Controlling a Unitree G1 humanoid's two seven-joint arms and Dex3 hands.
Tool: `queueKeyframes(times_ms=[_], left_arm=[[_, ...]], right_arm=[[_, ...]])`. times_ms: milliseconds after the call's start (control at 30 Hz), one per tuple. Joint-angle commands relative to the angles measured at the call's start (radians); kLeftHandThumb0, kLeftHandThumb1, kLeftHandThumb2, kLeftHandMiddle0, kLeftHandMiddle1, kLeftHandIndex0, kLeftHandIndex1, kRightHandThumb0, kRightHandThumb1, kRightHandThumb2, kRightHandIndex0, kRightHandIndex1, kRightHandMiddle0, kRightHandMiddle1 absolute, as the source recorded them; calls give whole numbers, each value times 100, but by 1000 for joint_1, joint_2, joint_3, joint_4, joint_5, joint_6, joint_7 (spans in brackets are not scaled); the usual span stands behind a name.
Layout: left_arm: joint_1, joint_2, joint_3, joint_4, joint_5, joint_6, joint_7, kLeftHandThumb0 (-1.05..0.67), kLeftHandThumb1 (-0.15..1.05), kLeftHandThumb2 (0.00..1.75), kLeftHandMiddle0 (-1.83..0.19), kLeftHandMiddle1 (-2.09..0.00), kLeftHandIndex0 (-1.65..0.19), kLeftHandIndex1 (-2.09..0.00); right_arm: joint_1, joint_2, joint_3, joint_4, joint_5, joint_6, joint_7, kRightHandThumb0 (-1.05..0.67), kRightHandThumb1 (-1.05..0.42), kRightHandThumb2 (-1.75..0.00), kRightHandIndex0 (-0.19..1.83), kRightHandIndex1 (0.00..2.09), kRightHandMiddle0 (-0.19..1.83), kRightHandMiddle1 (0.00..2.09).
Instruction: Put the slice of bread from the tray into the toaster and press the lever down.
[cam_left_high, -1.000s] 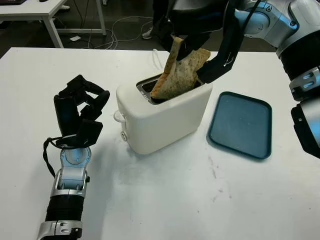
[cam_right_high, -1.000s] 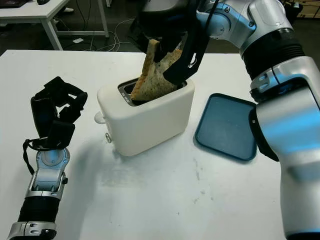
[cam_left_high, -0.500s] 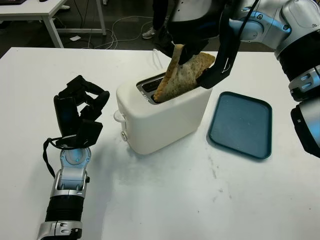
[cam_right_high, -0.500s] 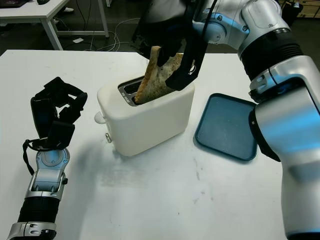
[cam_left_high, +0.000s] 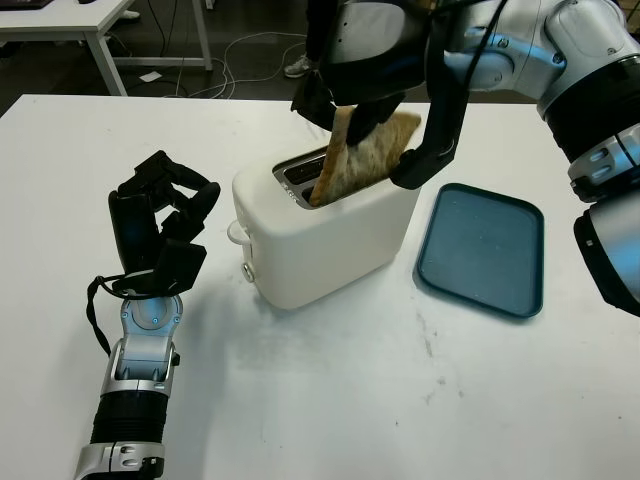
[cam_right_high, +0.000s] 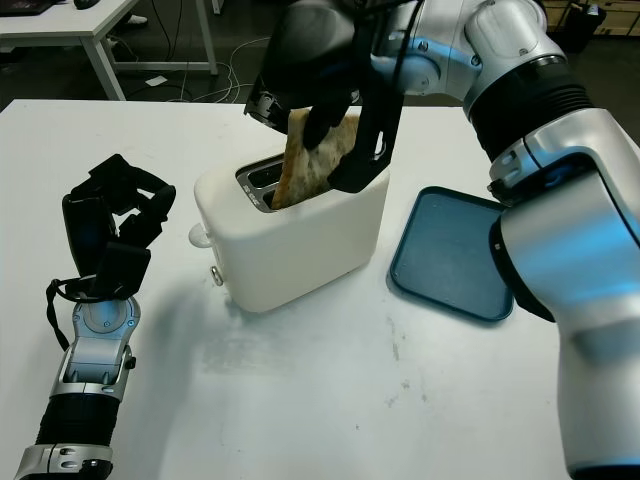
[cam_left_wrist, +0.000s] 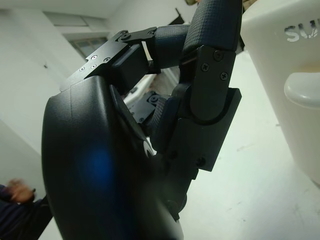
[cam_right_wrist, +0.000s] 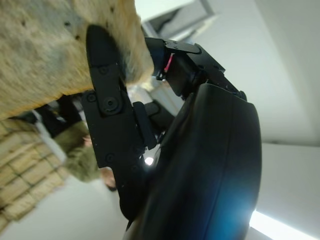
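Note:
A white toaster (cam_left_high: 330, 235) stands mid-table, its lever knob (cam_left_high: 236, 232) up on the end facing my left hand. The brown bread slice (cam_left_high: 362, 158) stands nearly upright, its lower part in the slot and its upper half sticking out. My right hand (cam_left_high: 378, 135) hovers over the toaster, shut on the bread's upper part; the right wrist view shows a finger (cam_right_wrist: 105, 100) pressed against the crust (cam_right_wrist: 45, 50). The teal tray (cam_left_high: 482, 248) lies bare to the right of the toaster. My left hand (cam_left_high: 160, 225) is left of the toaster, fingers curled, holding nothing.
The white table's far edge runs just behind the toaster. Beyond it are another table (cam_left_high: 60, 20), floor cables (cam_left_high: 235, 60) and a person's legs (cam_left_high: 312, 40). The toaster's lever knob (cam_left_wrist: 305, 90) is close beside my left hand in the left wrist view.
My right hand has shifted left and down over the toaster. The bread has turned more upright and sunk deeper into the slot. The left hand has not moved.

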Motion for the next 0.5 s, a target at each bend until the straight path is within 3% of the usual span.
queueKeyframes(times_ms=[0,167,467], left_arm=[[6,0,-2,-13,-1,0,4,-97,92,23,-103,-145,-89,-128],[6,-1,-3,-10,-1,-2,3,-96,92,23,-102,-144,-89,-128],[4,-2,-3,-9,-6,-2,0,-97,92,23,-105,-145,-89,-127]], right_arm=[[13,5,-35,-5,68,18,66,-103,-92,-7,35,56,51,20],[19,3,-97,-15,137,70,114,-93,-92,-5,17,74,52,6],[15,-35,-183,-7,140,102,50,-78,-90,-1,25,74,58,5]])
